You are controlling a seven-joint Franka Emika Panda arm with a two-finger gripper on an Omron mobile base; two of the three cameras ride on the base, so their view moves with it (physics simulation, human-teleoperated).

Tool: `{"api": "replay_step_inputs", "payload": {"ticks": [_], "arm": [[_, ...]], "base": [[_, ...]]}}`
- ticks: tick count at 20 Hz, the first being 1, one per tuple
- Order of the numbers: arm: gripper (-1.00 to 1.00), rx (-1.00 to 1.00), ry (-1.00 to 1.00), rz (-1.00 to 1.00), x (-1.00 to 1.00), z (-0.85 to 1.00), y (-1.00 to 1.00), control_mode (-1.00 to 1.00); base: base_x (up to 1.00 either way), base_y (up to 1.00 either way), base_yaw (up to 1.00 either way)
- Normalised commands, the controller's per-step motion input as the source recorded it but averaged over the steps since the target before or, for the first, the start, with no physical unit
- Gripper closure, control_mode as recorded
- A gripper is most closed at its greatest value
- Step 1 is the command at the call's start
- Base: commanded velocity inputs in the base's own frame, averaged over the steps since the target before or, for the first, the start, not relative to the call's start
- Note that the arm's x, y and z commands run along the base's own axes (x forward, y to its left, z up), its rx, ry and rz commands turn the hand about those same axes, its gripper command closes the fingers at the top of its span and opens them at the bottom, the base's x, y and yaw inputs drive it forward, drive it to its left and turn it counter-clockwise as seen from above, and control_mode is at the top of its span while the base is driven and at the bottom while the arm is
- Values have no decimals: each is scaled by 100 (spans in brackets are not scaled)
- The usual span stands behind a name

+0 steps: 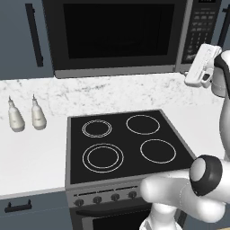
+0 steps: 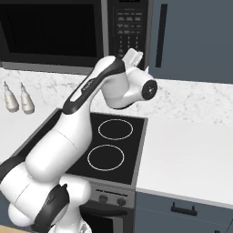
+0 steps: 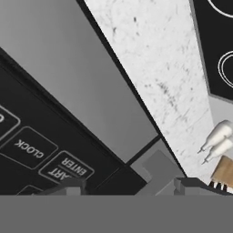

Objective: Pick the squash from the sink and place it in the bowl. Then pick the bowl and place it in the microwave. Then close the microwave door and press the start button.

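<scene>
The black microwave [image 1: 117, 67] hangs over the stove, and its microwave door [image 1: 119, 31] with the dark glass window is shut. My gripper [image 2: 133, 54] is raised to the button panel [image 2: 129, 27] on the microwave's right side. In the hand view the panel is very close, with the START/ENTER button [image 3: 68, 167] just above my left fingertip [image 3: 68, 186] and a CLOCK button [image 3: 29, 148] beside it. The gripper [image 3: 129, 186] has its two tips apart with nothing between them. From the left, the white hand [image 1: 203, 65] covers the panel's lower edge. Squash, bowl and sink are out of view.
A black four-ring cooktop [image 1: 126, 143] lies directly under the arm, with oven knobs along its front. Two white bottles [image 1: 15, 117] [image 1: 38, 114] stand on the marble counter [image 2: 191, 145] to the left. Dark cabinets with bar handles flank the microwave.
</scene>
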Motion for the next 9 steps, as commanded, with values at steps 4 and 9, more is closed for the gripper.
{"api": "replay_step_inputs", "payload": {"ticks": [4,9], "arm": [[-100,4,1,0,34,-15,0,-100],[-100,3,-3,3,-51,-10,18,-100]], "base": [[0,0,0],[0,0,0]]}}
